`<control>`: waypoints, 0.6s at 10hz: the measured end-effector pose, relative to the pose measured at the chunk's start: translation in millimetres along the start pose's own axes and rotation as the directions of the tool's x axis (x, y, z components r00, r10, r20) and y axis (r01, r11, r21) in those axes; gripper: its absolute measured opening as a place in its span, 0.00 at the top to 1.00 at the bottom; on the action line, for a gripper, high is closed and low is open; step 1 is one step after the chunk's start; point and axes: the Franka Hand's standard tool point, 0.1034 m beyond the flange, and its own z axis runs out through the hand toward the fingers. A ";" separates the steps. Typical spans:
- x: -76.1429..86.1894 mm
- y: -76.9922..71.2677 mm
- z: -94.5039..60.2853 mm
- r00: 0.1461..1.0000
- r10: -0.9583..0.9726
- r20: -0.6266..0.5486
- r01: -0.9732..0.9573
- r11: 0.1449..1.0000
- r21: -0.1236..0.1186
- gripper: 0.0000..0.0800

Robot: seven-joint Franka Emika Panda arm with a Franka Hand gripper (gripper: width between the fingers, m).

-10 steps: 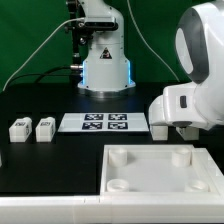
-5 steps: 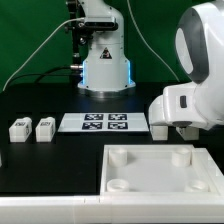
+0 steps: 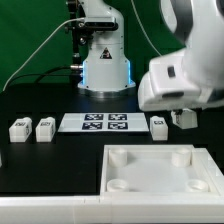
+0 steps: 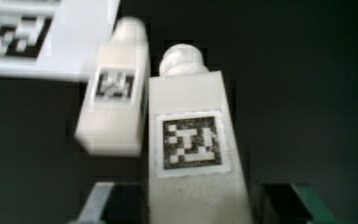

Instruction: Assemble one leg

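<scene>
The gripper (image 4: 190,205) holds 1 leg (image 4: 190,140) between its fingers (image 4: 108,200). Just beyond lies another leg (image 4: 110,95), beside the marker board (image 3: 104,122). 2 more legs (image 3: 32,128) sit past the board's far end.

You see a green curtain (image 3: 30,35) at twelve o'clock and a black table (image 3: 45,160) under even light.

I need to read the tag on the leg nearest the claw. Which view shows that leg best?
The wrist view: the leg fills the frame, tag facing the camera, between the claw's fingers, with a second leg beside it. The exterior view shows that leg only as a small block in the claw, partly hidden by the arm.
</scene>
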 end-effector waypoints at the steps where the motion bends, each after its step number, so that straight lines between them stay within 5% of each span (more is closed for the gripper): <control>1: -11.2 4.2 -21.9 0.994 -0.006 -0.105 0.005 1.000 -0.002 0.64; 2: -16.4 8.9 -51.6 0.977 -0.009 -0.214 0.009 1.000 -0.001 0.64; 4: -21.9 9.6 -87.0 0.885 -0.022 -0.466 0.015 1.000 -0.020 0.64; 6: -36.4 10.1 -92.8 0.754 -0.036 -0.656 0.018 0.999 -0.035 0.64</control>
